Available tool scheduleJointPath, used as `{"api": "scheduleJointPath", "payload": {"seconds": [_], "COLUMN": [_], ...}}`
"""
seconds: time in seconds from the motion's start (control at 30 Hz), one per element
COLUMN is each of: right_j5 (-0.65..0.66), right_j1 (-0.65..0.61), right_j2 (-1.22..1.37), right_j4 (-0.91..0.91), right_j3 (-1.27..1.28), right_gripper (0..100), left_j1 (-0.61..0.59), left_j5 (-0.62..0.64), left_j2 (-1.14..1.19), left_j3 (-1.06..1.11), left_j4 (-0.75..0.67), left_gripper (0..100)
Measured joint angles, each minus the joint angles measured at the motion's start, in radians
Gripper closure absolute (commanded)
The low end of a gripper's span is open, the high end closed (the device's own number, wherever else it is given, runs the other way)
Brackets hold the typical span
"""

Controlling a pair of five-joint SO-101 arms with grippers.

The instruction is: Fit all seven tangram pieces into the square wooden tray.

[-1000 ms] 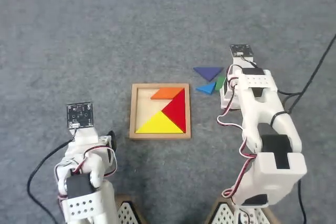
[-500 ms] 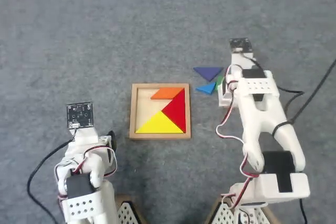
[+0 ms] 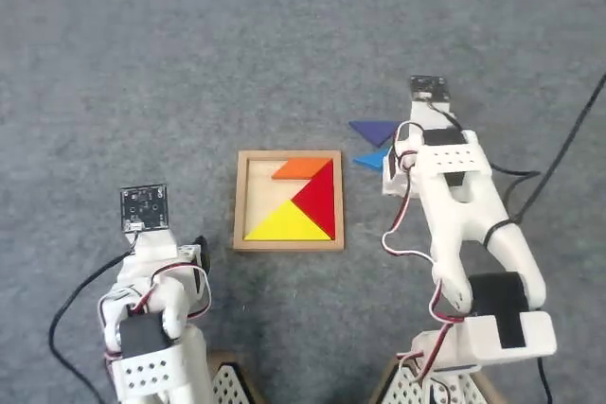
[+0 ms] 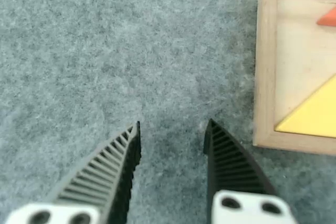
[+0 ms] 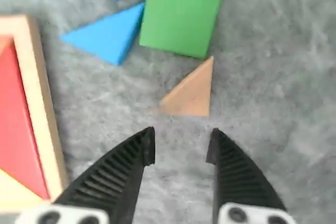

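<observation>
**Left arm, nearest.** The left end effector [image 4: 173, 124] hangs over bare grey worktop [image 3: 142, 73], fingers spread and holding nothing. The tray's [image 4: 265, 77] wooden rim is near it but apart.

**Tray, mid-worktop between the arms.** We see it lying square to the worktop's edges.
- The yellow triangle [image 3: 287, 224] has its long edge along the near rim and its point toward the centre.
- The red triangle [image 3: 317, 198] has its long edge along the right rim and meets the yellow one.
- The orange piece [image 3: 298, 168] runs lengthwise along the far rim, at the right.
- The tray's left part is bare wood.

**Right of the tray.** The right arm [image 3: 454, 196] reaches over the loose pieces. The right end effector [image 5: 182, 132] is spread and empty.
- The tan triangle [image 5: 191, 95] lies just ahead of its fingertips, untouched.
- Beyond that is the green square [image 5: 179, 14], with the tan triangle's point close to its edge.
- The light blue triangle [image 5: 110, 35] lies just beside the square, pointing toward the tray.
- The dark blue triangle [image 3: 372, 129] lies farthest.

**Surroundings.** Open worktop spreads far and left. A black cable [image 3: 568, 139] crosses the right edge.
</observation>
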Motion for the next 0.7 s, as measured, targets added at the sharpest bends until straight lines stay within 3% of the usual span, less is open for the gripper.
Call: {"api": "scheduleJointPath", "payload": {"seconds": [0.1,0.7], "right_j5": [-0.074,-0.15], "right_j1": [0.0,0.023], "right_j2": [0.0,0.359], "right_j4": [0.0,0.028], "right_j3": [-0.003,-0.293], "right_gripper": [83.2,83.8], "left_j1": [0.0,0.0], "left_j5": [0.0,0.0], "left_j2": [0.0,0.0], "left_j3": [0.0,0.0], "left_j4": [0.0,0.0], "left_gripper": [81,81]}}
